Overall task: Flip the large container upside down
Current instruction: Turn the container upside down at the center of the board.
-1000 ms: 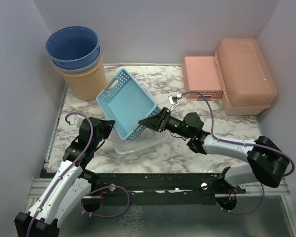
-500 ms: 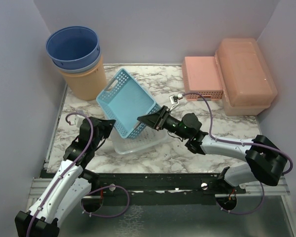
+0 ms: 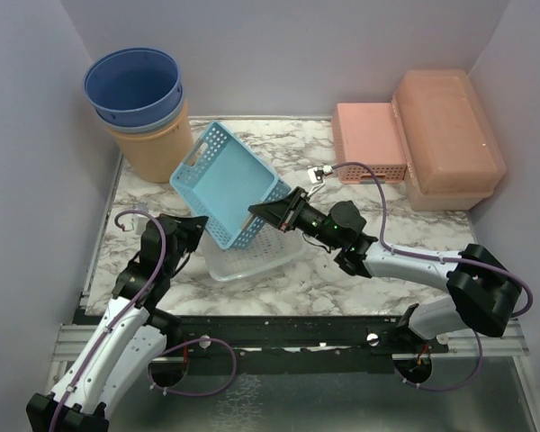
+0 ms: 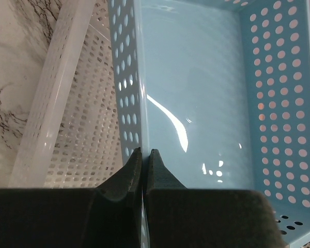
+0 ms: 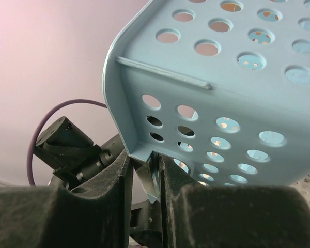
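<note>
**Basket on the tilt, both arms pinching its rim**

Judging by what the arms are busy with, the large container is the light-blue perforated basket point(image 3: 225, 184), at the middle of the marble table point(image 3: 297, 144). It is held tilted in the air above a clear perforated basket point(image 3: 252, 261). Its hollow faces up toward the overhead camera, so I would say the turn is well short of halfway.

The left gripper point(image 3: 194, 227) is clenched on the basket's thin side wall; from its wrist the fingers point(image 4: 132, 170) nearly meet across the plastic. The right gripper point(image 3: 256, 214) has closed round the lip at a raised corner, and the flange sits between its fingers point(image 5: 121, 175).

The peach lidded box point(image 3: 450, 126) stands in the far right corner beside a pink basket point(image 3: 369, 135), well apart from both arms.

To do this step well, the two wrists should roll together about one line along the basket's length. If one wrist leads, the wall will twist between them. The basket should rise enough to clear the clear basket underneath, so that one is not dragged along. Both grips are narrow pinches on slick, flexible plastic, so a slow roll seems wise. The stacked buckets point(image 3: 139, 108) stand close behind on the left, so the far end wants room.
</note>
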Motion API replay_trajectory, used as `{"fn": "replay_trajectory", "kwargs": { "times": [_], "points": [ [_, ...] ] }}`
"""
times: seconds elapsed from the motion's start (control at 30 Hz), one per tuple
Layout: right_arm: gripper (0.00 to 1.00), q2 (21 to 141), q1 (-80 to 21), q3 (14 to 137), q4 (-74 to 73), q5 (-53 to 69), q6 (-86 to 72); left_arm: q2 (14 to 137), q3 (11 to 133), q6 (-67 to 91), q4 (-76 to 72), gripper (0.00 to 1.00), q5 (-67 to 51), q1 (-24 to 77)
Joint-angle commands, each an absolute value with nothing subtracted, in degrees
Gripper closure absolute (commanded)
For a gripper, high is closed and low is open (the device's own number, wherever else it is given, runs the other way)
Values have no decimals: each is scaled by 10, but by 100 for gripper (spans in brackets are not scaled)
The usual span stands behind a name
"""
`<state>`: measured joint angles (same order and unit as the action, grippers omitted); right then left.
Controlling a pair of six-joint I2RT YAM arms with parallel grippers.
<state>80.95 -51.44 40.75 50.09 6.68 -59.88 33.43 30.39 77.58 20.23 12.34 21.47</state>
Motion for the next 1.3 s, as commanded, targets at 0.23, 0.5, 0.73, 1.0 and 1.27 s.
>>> {"fn": "replay_trajectory", "kwargs": {
  "times": [0.23, 0.5, 0.73, 1.0, 1.27],
  "points": [
    [65, 818, -518, 438, 493, 57, -595, 343, 314, 756, 183, 100, 95, 215],
    [61, 822, -518, 444, 457, 46, -571, 359, 305, 737, 138, 100, 42, 215],
    [65, 808, -518, 437, 445, 29, -536, 352, 297, 750, 135, 100, 44, 215],
    [86, 789, -518, 416, 490, 37, -530, 344, 284, 763, 135, 98, 55, 215],
    [99, 764, -518, 414, 475, 22, -506, 330, 271, 765, 135, 39, 58, 215]
  ]
}}
